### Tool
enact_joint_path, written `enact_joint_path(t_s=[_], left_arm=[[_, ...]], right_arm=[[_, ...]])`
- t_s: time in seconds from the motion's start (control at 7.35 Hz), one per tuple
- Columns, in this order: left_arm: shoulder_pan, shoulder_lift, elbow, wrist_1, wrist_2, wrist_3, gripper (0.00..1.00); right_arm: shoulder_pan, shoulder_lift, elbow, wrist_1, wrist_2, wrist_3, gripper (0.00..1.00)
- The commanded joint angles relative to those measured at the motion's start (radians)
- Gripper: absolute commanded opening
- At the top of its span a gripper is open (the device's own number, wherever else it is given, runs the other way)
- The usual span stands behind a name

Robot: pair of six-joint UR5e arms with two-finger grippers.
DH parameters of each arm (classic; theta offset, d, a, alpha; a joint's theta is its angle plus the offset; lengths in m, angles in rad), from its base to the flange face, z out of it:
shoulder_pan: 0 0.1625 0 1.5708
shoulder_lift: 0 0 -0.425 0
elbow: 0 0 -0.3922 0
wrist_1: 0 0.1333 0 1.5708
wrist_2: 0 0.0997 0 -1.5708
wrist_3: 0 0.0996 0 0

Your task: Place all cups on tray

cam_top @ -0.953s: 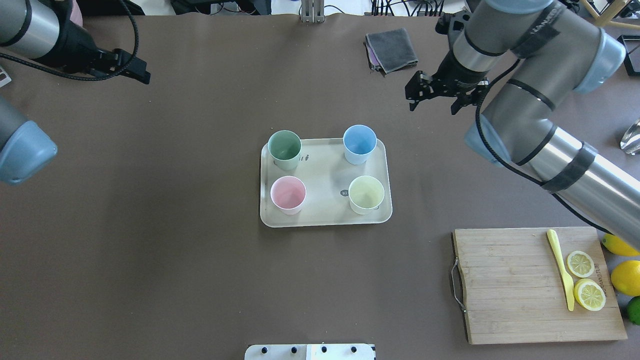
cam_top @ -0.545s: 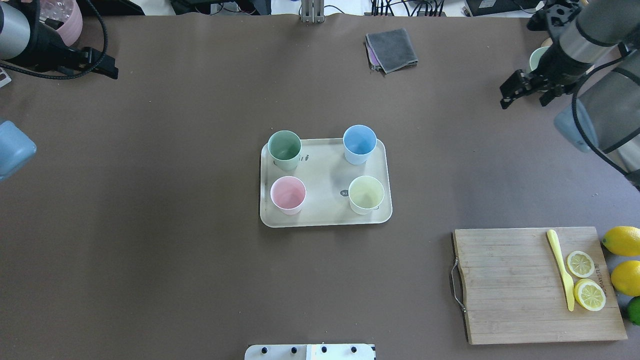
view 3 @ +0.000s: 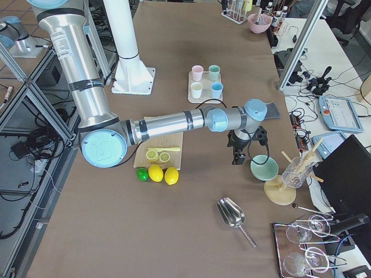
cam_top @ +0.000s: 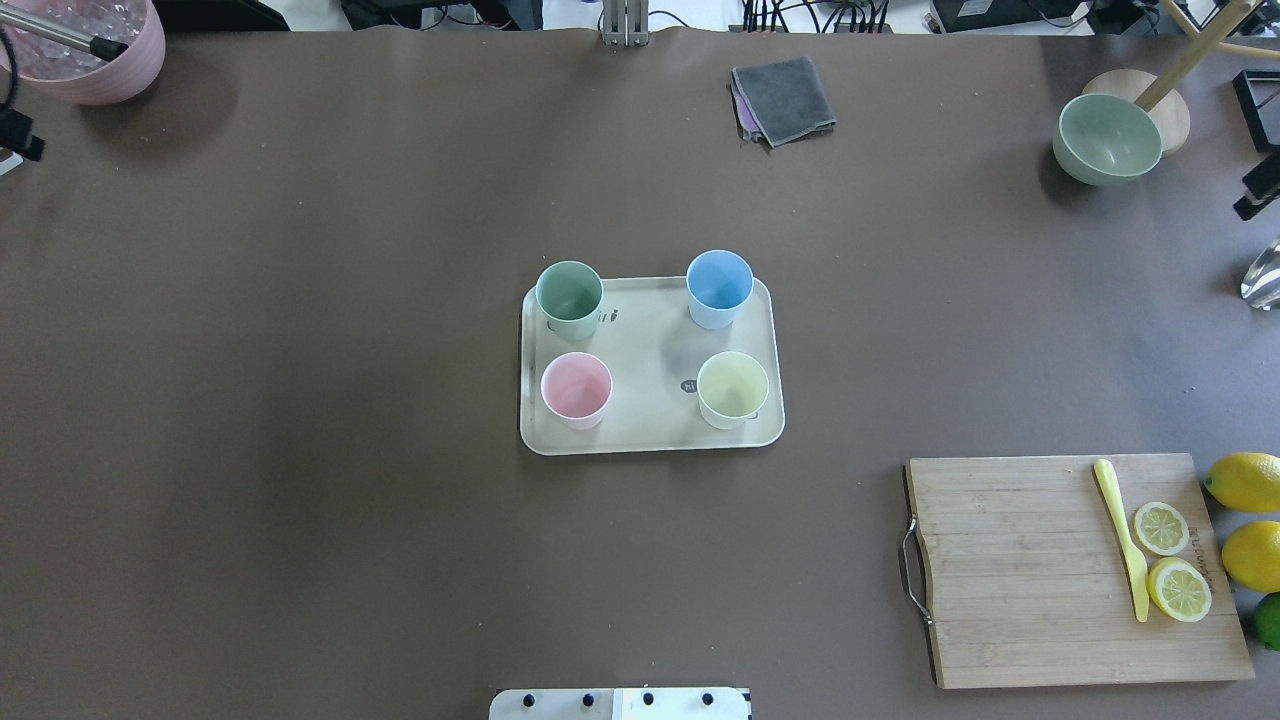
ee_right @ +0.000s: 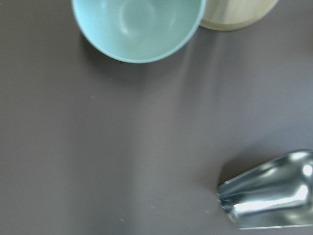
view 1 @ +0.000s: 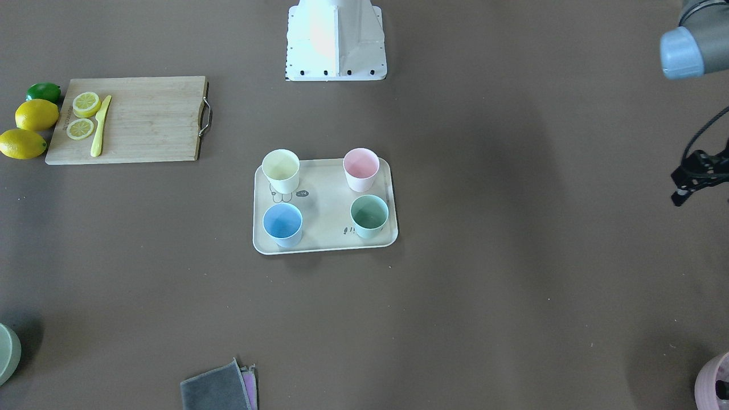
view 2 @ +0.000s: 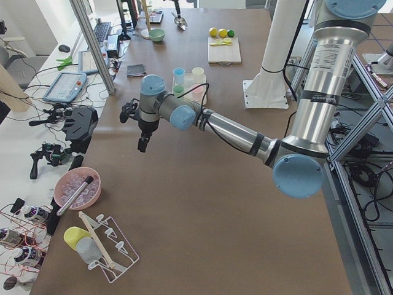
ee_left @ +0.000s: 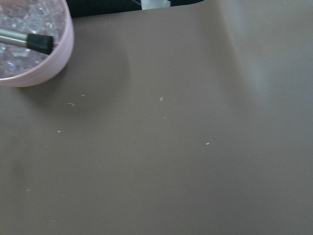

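The cream tray [cam_top: 650, 350] lies mid-table, and it also shows in the front view [view 1: 324, 205]. Four cups stand upright on it, one near each corner: mint green [cam_top: 569, 292], light blue [cam_top: 719, 280], pink [cam_top: 576, 386] and pale yellow [cam_top: 732, 386]. My left gripper [view 1: 692, 176] hangs far off at the table's left end near the mauve pot, cut off by the view's edge. My right gripper [cam_top: 1260, 185] shows only as a black sliver at the right edge, near the sage bowl. Both are wide open. Both wrist views show no fingers.
A mauve pot [cam_top: 85, 50] of clear beads stands far left. A sage bowl [cam_top: 1108, 138] and a metal scoop [ee_right: 269, 196] are far right. A folded grey cloth [cam_top: 783, 95] lies at the back. A cutting board [cam_top: 1020, 570] with lemon slices and a knife sits front right.
Both arms have swung outward from the middle to the table's ends and nearly left the overhead view. The tray and the cups have not moved.
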Motion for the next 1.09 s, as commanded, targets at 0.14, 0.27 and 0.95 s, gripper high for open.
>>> enact_joint_path(t_s=[0.14, 0.27, 0.95], left_arm=[[-0.178, 0.105, 0.095, 0.003, -0.098, 0.2, 0.98], [-0.187, 0.134, 0.059, 0.009, -0.123, 0.201, 0.98], [-0.221, 0.35, -0.169, 0.018, -0.14, 0.19, 0.98]], right_arm=[[0.146, -0.02, -0.059, -0.015, 0.011, -0.088, 1.0], [0.168, -0.019, -0.009, -0.085, 0.008, -0.087, 1.0], [0.178, -0.18, 0.297, -0.21, 0.0, 0.01, 1.0]])
